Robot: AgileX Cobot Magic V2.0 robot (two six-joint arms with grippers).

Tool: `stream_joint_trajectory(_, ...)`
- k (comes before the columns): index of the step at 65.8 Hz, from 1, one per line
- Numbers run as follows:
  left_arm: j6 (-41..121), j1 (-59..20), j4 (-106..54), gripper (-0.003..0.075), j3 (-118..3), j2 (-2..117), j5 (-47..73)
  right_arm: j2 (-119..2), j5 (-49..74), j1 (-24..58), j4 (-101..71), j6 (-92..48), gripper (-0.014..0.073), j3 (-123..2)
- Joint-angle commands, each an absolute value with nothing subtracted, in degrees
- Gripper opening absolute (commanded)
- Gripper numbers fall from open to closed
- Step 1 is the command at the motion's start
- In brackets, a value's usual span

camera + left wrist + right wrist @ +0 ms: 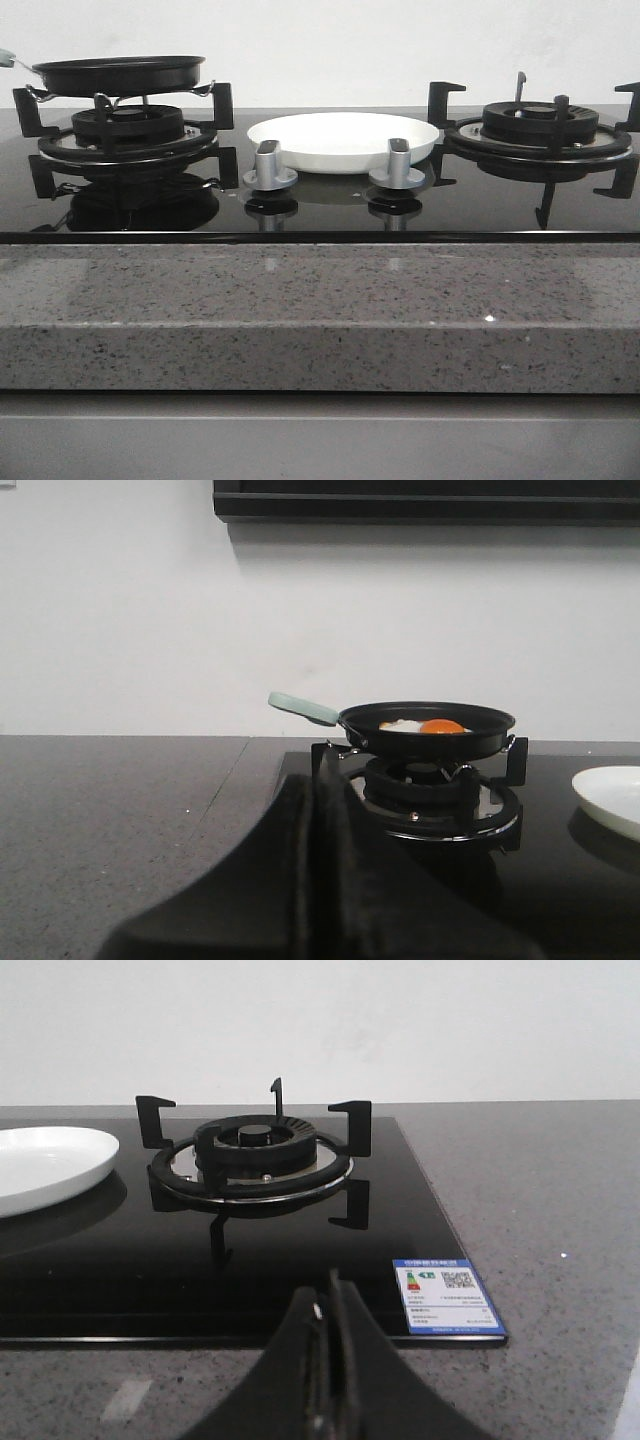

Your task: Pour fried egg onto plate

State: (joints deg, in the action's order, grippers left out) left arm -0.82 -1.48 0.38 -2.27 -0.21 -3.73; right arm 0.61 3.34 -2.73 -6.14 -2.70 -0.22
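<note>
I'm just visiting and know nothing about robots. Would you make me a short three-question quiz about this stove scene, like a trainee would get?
1. True or false: the fried egg already lies on the plate.
2. What does the frying pan rest on? A) left burner B) right burner C) stone counter
3. Fill in: the plate sits between the two ____.

Key:
1. False; the egg is in the pan.
2. A, the left burner.
3. Burners; the right burner is bare.

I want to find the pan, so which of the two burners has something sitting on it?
The left burner holds the black pan; the right burner is bare.
</note>
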Motion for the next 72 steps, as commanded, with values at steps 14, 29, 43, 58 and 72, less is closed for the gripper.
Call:
stream_joint_trajectory(14,-0.9,-1.3,-0.3,-0.0020,-24.7,4.8,8.3,-2.2,12.3,-3.0,-6.6,-3.0,-0.0067,-20.2)
stream_joint_trajectory(29,-0.9,-1.3,-0.7,-0.0020,-38.9,14.1,22.3,-12.3,27.5,-3.0,-6.6,-3.0,-0.0067,-36.0)
stream_joint_trajectory(43,-0.9,-1.3,-1.3,-0.0020,-45.5,22.8,31.5,-23.3,38.9,-3.0,-7.3,-3.0,-0.0067,-45.9)
stream_joint_trajectory(58,-0.9,-1.3,-1.9,-0.0020,-45.5,28.7,33.4,-34.5,47.6,-3.0,-7.9,-3.0,-0.0067,-48.4)
stream_joint_trajectory(72,-0.9,-1.3,-1.9,-0.0020,-45.1,31.5,33.5,-41.5,48.3,-3.0,-7.9,-3.0,-0.0067,-48.4)
